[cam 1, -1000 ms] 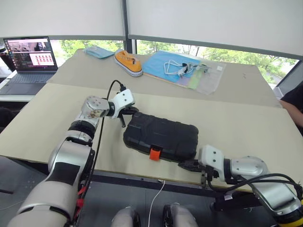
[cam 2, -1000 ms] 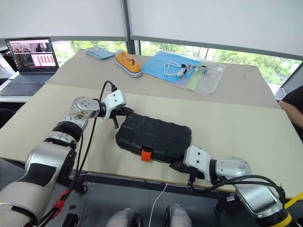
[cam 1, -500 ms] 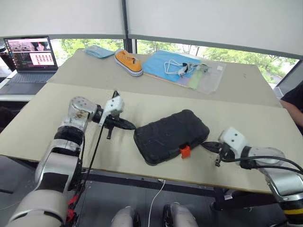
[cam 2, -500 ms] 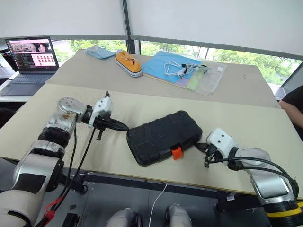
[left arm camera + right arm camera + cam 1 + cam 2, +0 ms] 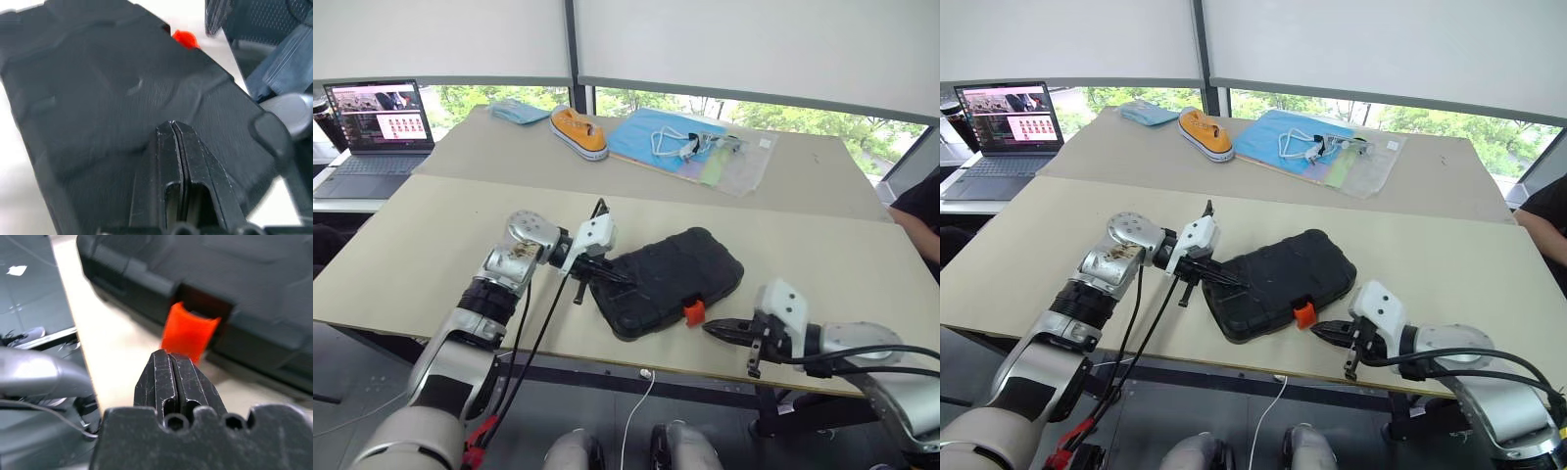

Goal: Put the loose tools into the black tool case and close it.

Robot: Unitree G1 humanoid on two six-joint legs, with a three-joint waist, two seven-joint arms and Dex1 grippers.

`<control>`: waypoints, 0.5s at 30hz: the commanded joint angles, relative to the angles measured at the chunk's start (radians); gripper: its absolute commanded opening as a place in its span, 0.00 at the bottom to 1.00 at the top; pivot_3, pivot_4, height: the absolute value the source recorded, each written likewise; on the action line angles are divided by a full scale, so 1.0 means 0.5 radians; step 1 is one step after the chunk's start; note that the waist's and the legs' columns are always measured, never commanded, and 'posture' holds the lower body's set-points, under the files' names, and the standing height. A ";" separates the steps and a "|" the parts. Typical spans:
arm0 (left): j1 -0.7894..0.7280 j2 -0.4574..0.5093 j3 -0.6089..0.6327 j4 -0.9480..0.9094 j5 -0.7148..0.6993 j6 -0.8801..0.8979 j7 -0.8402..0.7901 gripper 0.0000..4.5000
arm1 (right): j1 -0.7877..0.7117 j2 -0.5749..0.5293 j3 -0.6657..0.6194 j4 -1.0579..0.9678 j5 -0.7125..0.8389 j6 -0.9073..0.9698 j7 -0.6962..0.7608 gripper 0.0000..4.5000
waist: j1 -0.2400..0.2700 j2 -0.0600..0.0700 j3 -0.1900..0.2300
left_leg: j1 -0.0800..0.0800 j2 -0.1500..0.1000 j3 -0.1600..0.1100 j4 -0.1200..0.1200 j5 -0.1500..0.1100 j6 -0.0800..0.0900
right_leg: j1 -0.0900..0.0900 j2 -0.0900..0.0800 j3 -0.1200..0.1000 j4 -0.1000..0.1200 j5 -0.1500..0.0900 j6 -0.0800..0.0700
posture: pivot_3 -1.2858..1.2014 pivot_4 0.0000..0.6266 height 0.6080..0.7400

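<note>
Centre frame, the black tool case (image 5: 671,279) lies shut; left gripper (image 5: 628,281) clenched, pressing its lid, right gripper (image 5: 710,331) clenched beside the orange latch (image 5: 693,313).

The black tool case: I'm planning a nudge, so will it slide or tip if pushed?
The black tool case lies flat and low on the table, so it would probably slide or swivel, not tip. Its moulded shell looks stiff. Its orange latch sticks out and might catch.
</note>
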 commanded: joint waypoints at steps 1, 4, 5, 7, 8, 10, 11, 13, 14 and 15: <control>0.032 0.008 -0.110 0.043 0.162 -0.187 0.050 0.01 | -0.083 0.062 0.040 0.036 -0.062 -0.026 -0.077 0.00 | 0.002 0.000 0.000 | 0.000 0.000 0.000 0.000 0.000 0.000 | 0.000 0.000 0.000 0.000 0.000 0.000 | 0.52 0.24 0.84; 0.040 0.015 -0.128 0.075 0.181 -0.249 0.052 0.01 | -0.130 0.120 0.064 0.077 -0.064 -0.011 -0.102 0.00 | 0.008 0.001 -0.001 | 0.001 0.000 0.000 0.000 0.000 0.000 | 0.001 -0.001 -0.001 0.000 0.000 0.000 | 0.52 0.24 0.84; 0.044 0.013 -0.126 0.073 0.176 -0.245 0.051 0.01 | -0.149 0.139 0.088 0.107 -0.084 -0.018 -0.110 0.00 | 0.008 0.001 -0.001 | 0.002 0.000 0.000 0.000 0.000 0.000 | 0.002 -0.001 -0.001 0.000 0.000 0.000 | 0.52 0.24 0.84; 0.047 0.010 -0.123 0.071 0.168 -0.245 0.051 0.01 | -0.174 0.165 0.122 0.148 -0.114 -0.031 -0.120 0.00 | 0.004 0.001 -0.002 | 0.002 0.000 0.000 0.000 0.000 0.000 | 0.002 -0.001 -0.001 0.000 0.000 0.000 | 0.52 0.24 0.84; 0.047 0.007 -0.121 0.070 0.166 -0.246 0.056 0.01 | -0.187 0.181 0.137 0.172 -0.130 -0.039 -0.125 0.00 | 0.004 0.001 -0.002 | 0.003 0.000 0.000 0.000 0.000 0.000 | 0.002 -0.001 0.000 0.000 0.000 0.000 | 0.52 0.24 0.84; 0.043 -0.003 -0.120 0.072 0.165 -0.248 0.067 0.01 | -0.209 0.210 0.167 0.216 -0.161 -0.049 -0.138 0.00 | 0.001 0.001 -0.003 | 0.004 0.000 0.000 0.000 0.000 0.000 | 0.003 0.000 -0.001 0.000 0.001 0.000 | 0.52 0.24 0.84; 0.040 -0.008 -0.121 0.073 0.167 -0.253 0.074 0.01 | -0.217 0.224 0.179 0.231 -0.176 -0.054 -0.141 0.00 | 0.000 0.001 -0.003 | 0.004 0.000 0.000 0.000 0.000 0.001 | 0.003 0.000 0.000 0.001 0.001 0.000 | 0.52 0.24 0.84; 0.030 -0.021 -0.129 0.076 0.177 -0.264 0.091 0.01 | -0.233 0.251 0.189 0.249 -0.193 -0.059 -0.152 0.00 | 0.003 0.002 -0.004 | 0.004 0.000 0.000 0.000 0.000 0.001 | 0.003 -0.001 -0.001 0.001 0.002 0.000 | 0.52 0.24 0.84; 0.022 -0.032 -0.134 0.081 0.184 -0.273 0.101 0.01 | -0.238 0.258 0.191 0.251 -0.197 -0.057 -0.157 0.00 | 0.005 0.002 -0.004 | 0.004 0.000 0.000 0.000 0.000 0.001 | 0.003 -0.001 -0.001 0.001 0.002 0.000 | 0.52 0.24 0.84; 0.018 -0.038 -0.137 0.084 0.188 -0.281 0.108 0.01 | -0.240 0.263 0.191 0.252 -0.201 -0.056 -0.160 0.00 | 0.005 0.002 -0.004 | 0.003 0.000 0.000 0.000 0.000 0.001 | 0.003 -0.001 -0.001 0.001 0.002 0.000 | 0.52 0.24 0.84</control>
